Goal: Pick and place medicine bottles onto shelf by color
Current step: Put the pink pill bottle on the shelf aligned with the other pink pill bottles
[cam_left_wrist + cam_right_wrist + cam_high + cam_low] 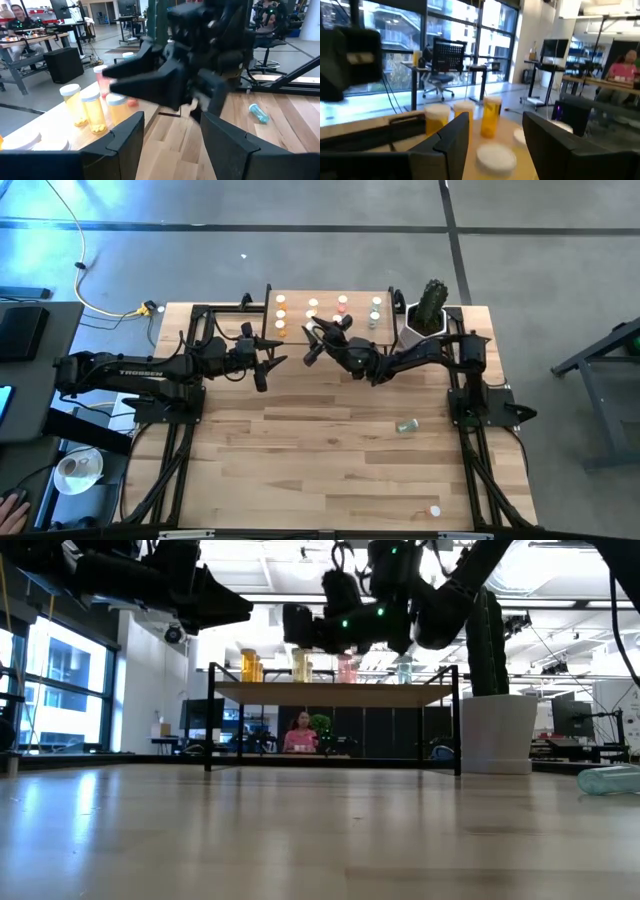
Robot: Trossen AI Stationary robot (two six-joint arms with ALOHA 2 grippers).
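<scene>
Here I see both grippers, left [268, 366] and right [312, 345], empty with fingers spread, mid-frame before the shelf [327, 296]; bottles [343, 302] stand on it, one [406, 426] lies lower right.

My desk [330, 450] is evenly lit from overhead, shadows soft. Window glare washes my right wrist view; my near tool fingers blur.

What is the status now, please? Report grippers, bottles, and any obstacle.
Left gripper open, empty, by shelf front. Right gripper open, empty, over the front edge. One green bottle lying on table, right side. Cactus pot beside shelf; path clear.
</scene>
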